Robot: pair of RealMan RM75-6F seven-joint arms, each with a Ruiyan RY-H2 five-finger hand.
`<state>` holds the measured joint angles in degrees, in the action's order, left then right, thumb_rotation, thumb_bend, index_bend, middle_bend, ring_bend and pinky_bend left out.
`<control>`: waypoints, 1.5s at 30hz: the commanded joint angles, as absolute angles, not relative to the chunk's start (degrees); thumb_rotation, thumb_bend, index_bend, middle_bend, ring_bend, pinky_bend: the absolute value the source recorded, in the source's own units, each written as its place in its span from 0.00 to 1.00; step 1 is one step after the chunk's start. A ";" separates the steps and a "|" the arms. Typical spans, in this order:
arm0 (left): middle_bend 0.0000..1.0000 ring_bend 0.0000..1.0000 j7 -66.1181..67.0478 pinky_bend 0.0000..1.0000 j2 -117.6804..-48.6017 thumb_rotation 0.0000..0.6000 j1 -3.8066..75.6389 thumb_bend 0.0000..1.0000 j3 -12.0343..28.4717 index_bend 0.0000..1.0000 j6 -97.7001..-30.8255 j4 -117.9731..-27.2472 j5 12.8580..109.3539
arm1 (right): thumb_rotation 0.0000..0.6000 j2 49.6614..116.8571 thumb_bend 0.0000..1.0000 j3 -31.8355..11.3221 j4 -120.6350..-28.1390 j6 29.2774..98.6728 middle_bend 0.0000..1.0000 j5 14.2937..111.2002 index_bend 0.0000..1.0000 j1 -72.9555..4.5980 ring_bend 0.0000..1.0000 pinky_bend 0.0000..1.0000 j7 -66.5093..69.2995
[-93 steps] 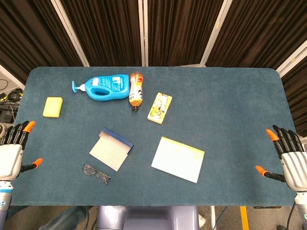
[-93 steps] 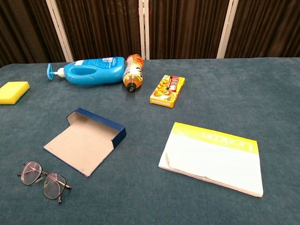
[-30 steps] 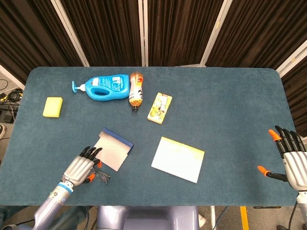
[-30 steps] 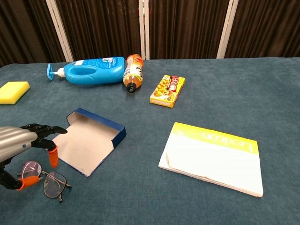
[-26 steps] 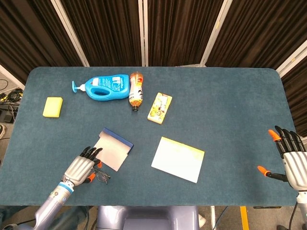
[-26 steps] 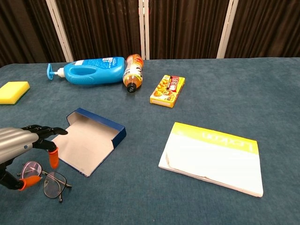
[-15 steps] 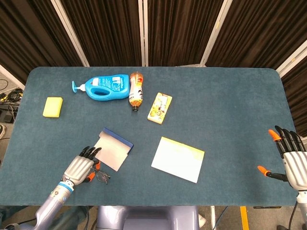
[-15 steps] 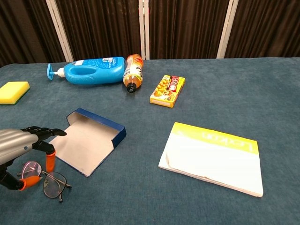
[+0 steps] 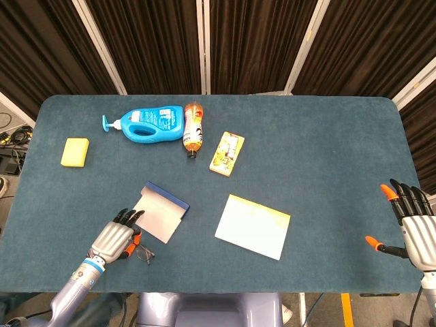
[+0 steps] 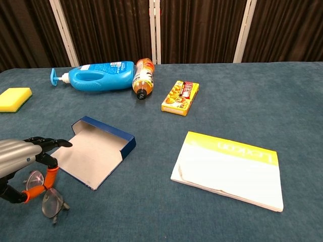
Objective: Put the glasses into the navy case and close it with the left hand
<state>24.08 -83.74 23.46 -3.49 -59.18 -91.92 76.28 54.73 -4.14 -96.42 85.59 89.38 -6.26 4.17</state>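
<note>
1. Glasses (image 10: pixel 46 194) pinched in my left hand (image 10: pixel 22 161), tilted at bench (image 9: pixel 320 150) front-left, just beside open navy case (image 10: pixel 93 151).
2. My right hand (image 9: pixel 414 228) w/ fingers spread, holding nothing, far right.

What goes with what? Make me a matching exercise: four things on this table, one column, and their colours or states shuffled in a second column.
1. sponge
2. navy case
3. orange bottle
4. glasses

a. lid open
b. lying on its side
c. under the left hand
d. yellow

Pairs: 1-d, 2-a, 3-b, 4-c
</note>
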 commanded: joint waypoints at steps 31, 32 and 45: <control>0.00 0.00 22.32 0.00 -90.11 1.00 33.27 0.55 7.03 0.59 -54.40 -83.12 69.27 | 1.00 55.63 0.00 -4.74 -95.50 83.19 0.00 87.07 0.00 -7.32 0.00 0.00 3.32; 0.00 0.00 22.16 0.00 -90.49 1.00 33.43 0.55 6.98 0.59 -54.37 -82.53 69.34 | 1.00 55.68 0.00 -4.75 -95.43 83.06 0.00 86.95 0.00 -7.36 0.00 0.00 3.30; 0.00 0.00 19.62 0.00 -94.74 1.00 34.84 0.52 7.50 0.55 -54.69 -76.97 69.10 | 1.00 55.75 0.00 -4.83 -95.13 82.73 0.00 86.47 0.00 -7.46 0.00 0.00 3.46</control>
